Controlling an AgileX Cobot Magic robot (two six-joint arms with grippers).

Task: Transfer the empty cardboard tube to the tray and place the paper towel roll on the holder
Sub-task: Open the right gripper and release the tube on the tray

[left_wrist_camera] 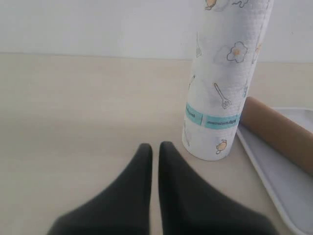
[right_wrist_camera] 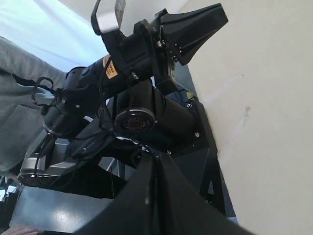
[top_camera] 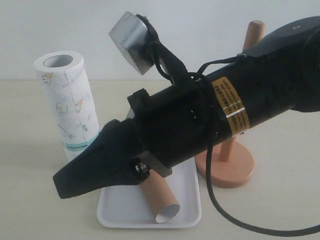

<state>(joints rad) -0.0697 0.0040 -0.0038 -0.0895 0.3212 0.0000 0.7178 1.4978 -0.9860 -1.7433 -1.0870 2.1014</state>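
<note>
The paper towel roll (top_camera: pixel 67 105) stands upright on the table, just left of the tray (top_camera: pixel 120 210). The empty cardboard tube (top_camera: pixel 160 195) lies in the tray, partly hidden under my right arm. The holder (top_camera: pixel 230 167) stands bare behind the tray's right side, its pole mostly hidden by that arm. My right gripper (top_camera: pixel 62 187) is shut on nothing and hangs well above the table by the tray's left edge, in front of the roll. My left gripper (left_wrist_camera: pixel 155 146) is shut and empty, low over the table, short of the roll (left_wrist_camera: pixel 222 83). Beside that roll, the tube (left_wrist_camera: pixel 279 132) rests in the tray (left_wrist_camera: pixel 283 186).
My right arm (top_camera: pixel 200 120) crosses the exterior view above the tray, and its cable (top_camera: pixel 235 215) trails over the table. The right wrist view faces the robot's base (right_wrist_camera: pixel 161 117) and my left arm (right_wrist_camera: pixel 122 58). A wall stands behind the table.
</note>
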